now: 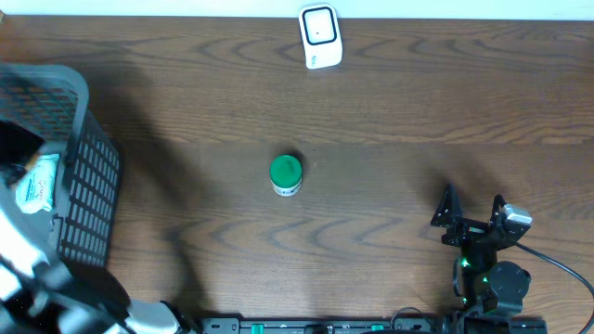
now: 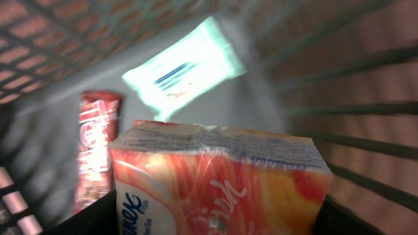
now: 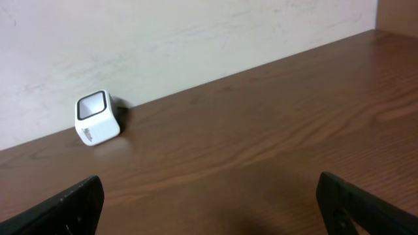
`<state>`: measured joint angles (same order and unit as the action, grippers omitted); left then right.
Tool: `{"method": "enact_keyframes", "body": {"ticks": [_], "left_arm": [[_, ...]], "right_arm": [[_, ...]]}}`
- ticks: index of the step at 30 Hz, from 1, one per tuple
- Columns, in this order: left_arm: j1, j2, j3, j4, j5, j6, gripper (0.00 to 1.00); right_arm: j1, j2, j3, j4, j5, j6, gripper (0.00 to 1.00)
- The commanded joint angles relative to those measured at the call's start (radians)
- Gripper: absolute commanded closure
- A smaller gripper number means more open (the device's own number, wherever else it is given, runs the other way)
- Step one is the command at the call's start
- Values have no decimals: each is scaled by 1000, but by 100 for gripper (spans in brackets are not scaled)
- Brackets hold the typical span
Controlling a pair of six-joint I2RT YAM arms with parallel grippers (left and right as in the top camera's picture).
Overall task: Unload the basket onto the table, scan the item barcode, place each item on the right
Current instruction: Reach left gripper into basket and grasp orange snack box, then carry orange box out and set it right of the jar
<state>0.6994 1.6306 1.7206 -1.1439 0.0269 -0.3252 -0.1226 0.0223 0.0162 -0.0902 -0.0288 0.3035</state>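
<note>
Well, my left gripper (image 2: 215, 219) is clamped on the tissue pack (image 2: 215, 176), low in the left wrist view, inside the basket (image 1: 88, 176) — so only the pick is done. Scanning is left — the scanner (image 1: 320, 37) stands top centre overhead. Right gripper (image 3: 215, 202) jaws are apart, empty.

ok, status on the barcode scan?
Left gripper in the basket, closed on the tissue pack. Right gripper open, empty. Scanner at the far edge; green-lidded jar mid-table, off the direct line.
</note>
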Motion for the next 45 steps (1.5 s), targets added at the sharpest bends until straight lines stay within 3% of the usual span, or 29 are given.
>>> {"method": "enact_keyframes", "body": {"ticks": [1, 6, 10, 14, 15, 17, 23, 31, 40, 43, 45], "left_arm": [[-7, -147, 32, 8, 257, -109, 28], [-101, -280, 32, 53, 565, -187, 28], [-329, -311, 31, 49, 590, -217, 28], [-643, -266, 30, 63, 486, -264, 28], [-798, -221, 30, 86, 408, -288, 28], [-954, -155, 30, 119, 323, -323, 28], [-1243, 84, 30, 193, 143, -351, 28], [-1405, 420, 30, 249, 99, -351, 28], [-1469, 618, 24, 301, 68, -396, 31], [-1471, 619, 26, 300, 23, -382, 11], [-1462, 587, 35, 296, 8, -337, 6]], "right_arm": [[6, -1, -2, -3, 1, 3, 1], [6, -1, -2, -3, 2, 3, 1], [6, -1, -2, -3, 2, 3, 1], [6, -1, -2, -3, 2, 3, 1], [6, -1, -2, -3, 2, 3, 1], [6, -1, -2, -3, 2, 3, 1], [6, -1, -2, -3, 2, 3, 1], [6, -1, -2, -3, 2, 3, 1], [6, -1, -2, -3, 2, 3, 1], [6, -1, -2, -3, 2, 3, 1], [6, -1, -2, -3, 2, 3, 1]]}}
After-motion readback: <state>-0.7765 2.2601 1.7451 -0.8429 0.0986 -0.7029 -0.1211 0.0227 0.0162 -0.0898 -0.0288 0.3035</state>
